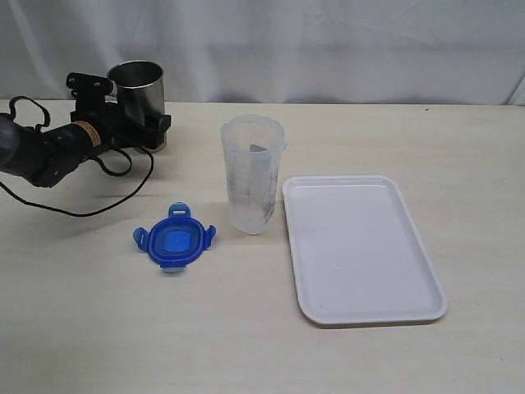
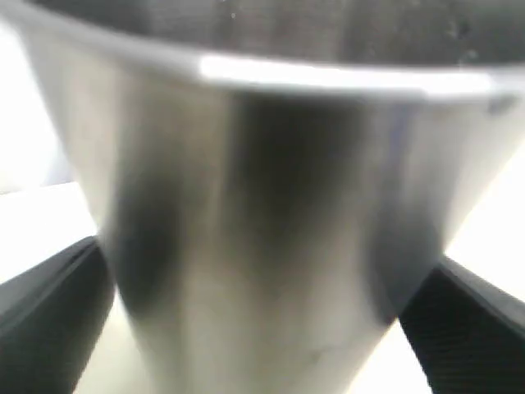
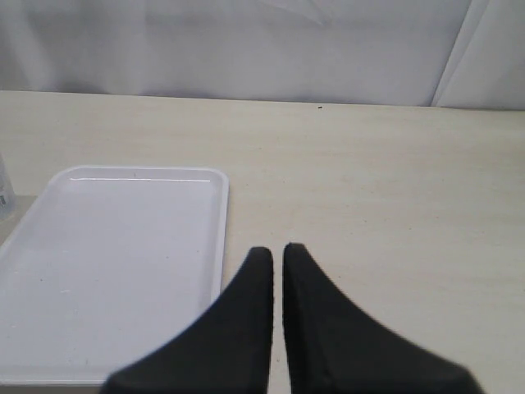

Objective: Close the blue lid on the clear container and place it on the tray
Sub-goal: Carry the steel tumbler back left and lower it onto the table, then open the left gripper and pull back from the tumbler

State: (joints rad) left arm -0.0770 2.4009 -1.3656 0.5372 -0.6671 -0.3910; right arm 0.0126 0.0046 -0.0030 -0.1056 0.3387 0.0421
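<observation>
Two claws: right claw (image 3: 277,249) pinched shut, empty, held up well short of the tray (image 1: 361,246); left claw (image 2: 271,263) straddles the steel tumbler (image 1: 138,82), and I can't tell if it's gripping. Well off it lies the blue lid (image 1: 175,239), with the clear container (image 1: 253,172) beyond. Both probably light, slick and tippy, so I'd pinch the lid's rim.

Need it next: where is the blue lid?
Exterior view: the blue lid lies on the table left of the clear container, apart from it, nearer the camera.
</observation>
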